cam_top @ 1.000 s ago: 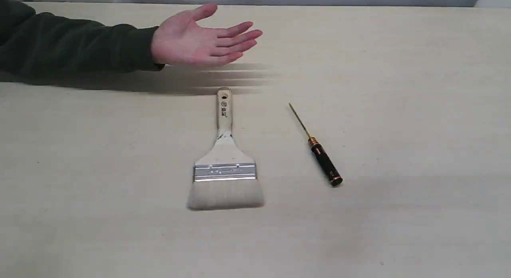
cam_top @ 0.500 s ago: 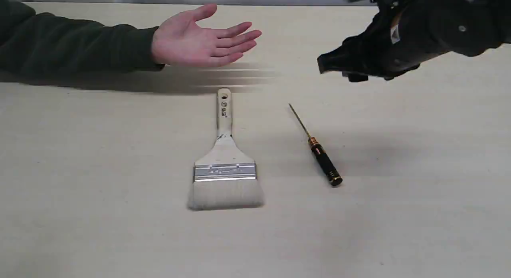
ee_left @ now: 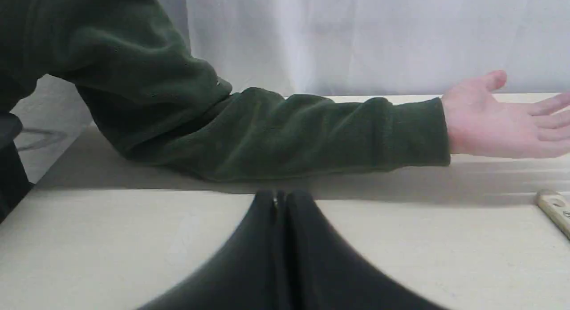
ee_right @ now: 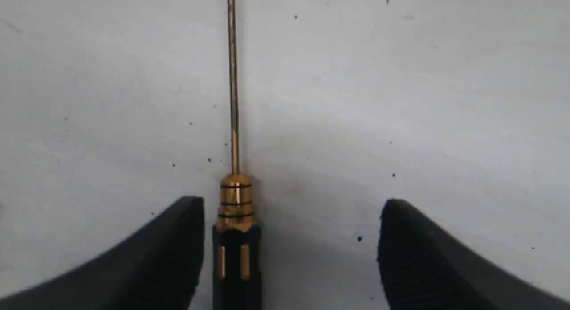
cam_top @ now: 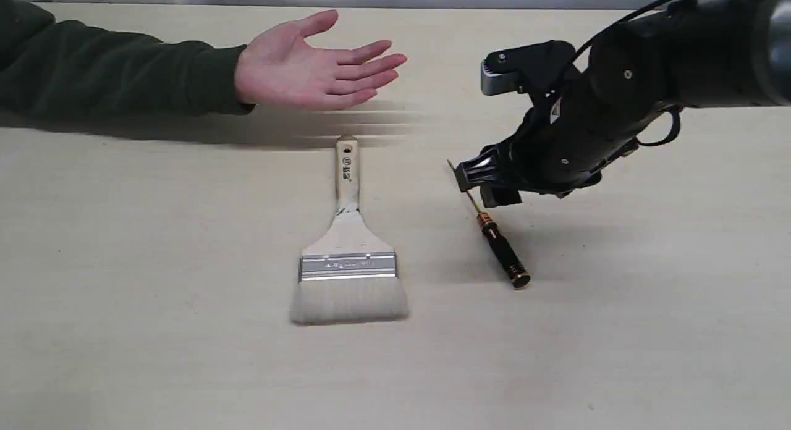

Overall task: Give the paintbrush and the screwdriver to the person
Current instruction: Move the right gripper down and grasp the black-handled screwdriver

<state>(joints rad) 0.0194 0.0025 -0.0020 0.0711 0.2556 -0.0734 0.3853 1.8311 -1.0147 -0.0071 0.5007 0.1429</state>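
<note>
Right gripper (ee_right: 291,204) spread wide, empty, low over screwdriver (cam_top: 502,257), fingers either side of handle's gold collar, one finger just beside it, not yet clamped. Screwdriver flat on table (cam_top: 185,356), right of paintbrush (cam_top: 348,257), apart. Person's hand (cam_top: 309,68) palm-up beyond brush handle. Left gripper (ee_left: 280,198) closed, holding nothing.
</note>
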